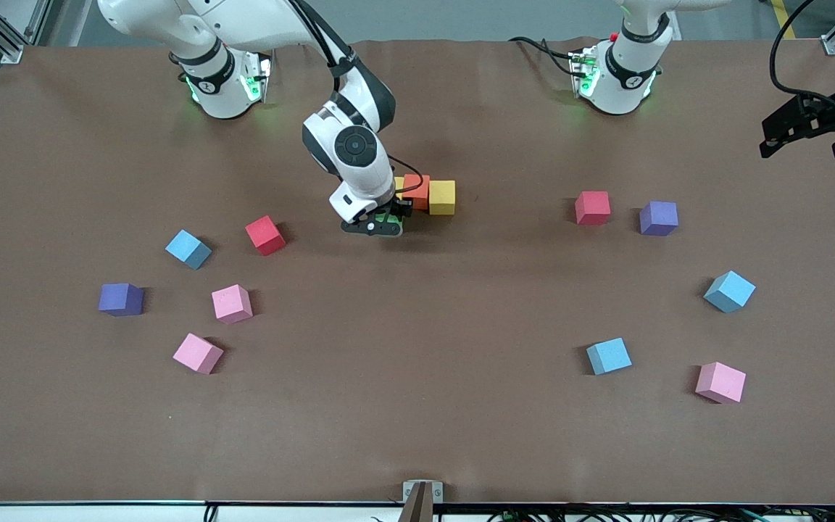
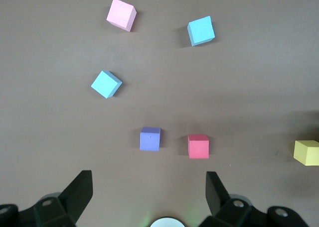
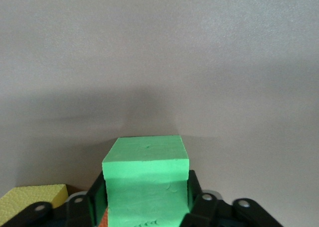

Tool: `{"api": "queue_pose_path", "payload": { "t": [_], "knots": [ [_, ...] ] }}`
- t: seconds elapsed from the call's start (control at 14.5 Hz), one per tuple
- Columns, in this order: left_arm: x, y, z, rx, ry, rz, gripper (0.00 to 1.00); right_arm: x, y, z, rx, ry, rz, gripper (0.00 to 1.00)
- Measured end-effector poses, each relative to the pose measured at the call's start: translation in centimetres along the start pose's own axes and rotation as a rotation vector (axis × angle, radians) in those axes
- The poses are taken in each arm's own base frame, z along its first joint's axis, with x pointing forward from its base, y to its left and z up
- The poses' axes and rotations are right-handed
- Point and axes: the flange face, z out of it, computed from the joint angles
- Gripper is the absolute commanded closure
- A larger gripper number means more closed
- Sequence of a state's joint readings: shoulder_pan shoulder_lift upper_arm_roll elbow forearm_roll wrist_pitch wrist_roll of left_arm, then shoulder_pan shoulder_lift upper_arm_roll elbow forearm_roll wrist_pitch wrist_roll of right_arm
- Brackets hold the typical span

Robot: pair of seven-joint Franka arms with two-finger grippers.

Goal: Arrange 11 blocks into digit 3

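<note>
A short row of blocks lies mid-table: a yellow block (image 1: 442, 197), an orange block (image 1: 417, 191) beside it, and a sliver of another yellow block (image 1: 398, 183). My right gripper (image 1: 381, 221) is low at this row's end toward the right arm, opening around a green block (image 3: 145, 182) between its fingers. A yellow block (image 3: 32, 199) shows beside it in the right wrist view. My left gripper (image 1: 816, 130) waits, open and empty, in the air at the left arm's end of the table, its fingers (image 2: 79, 192) wide apart.
Loose toward the right arm's end: a red block (image 1: 265, 235), a light blue block (image 1: 188, 249), two pink blocks (image 1: 232, 303) (image 1: 198, 353), a purple cube (image 1: 121, 299). Toward the left arm's end: a red block (image 1: 592, 207), purple cube (image 1: 659, 218), light blue blocks (image 1: 729, 291) (image 1: 609, 355), pink block (image 1: 720, 382).
</note>
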State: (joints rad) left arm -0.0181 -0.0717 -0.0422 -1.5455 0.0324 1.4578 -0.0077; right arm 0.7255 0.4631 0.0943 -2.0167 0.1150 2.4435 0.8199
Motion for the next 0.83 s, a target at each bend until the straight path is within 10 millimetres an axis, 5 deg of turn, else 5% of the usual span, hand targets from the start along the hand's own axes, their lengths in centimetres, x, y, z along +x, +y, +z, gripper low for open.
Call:
{"api": "queue_pose_path", "payload": {
  "t": [0.28,0.48,0.62,0.83],
  "knots": [
    [1.0,0.4,0.7,-0.001,0.014,0.008,0.00,0.1,-0.1,-0.5,-0.011,-0.010,0.000,0.00],
    [1.2,0.4,1.1,-0.001,0.008,0.009,0.00,1.6,-0.4,-4.5,-0.026,-0.022,0.017,0.00],
    [1.3,0.5,1.1,-0.001,0.006,0.010,0.00,4.7,0.8,-9.3,-0.021,-0.010,0.068,0.00],
    [1.3,0.7,1.2,-0.001,0.006,0.014,0.00,11.0,6.8,-14.4,-0.010,0.023,0.194,0.00]
  ]
}}
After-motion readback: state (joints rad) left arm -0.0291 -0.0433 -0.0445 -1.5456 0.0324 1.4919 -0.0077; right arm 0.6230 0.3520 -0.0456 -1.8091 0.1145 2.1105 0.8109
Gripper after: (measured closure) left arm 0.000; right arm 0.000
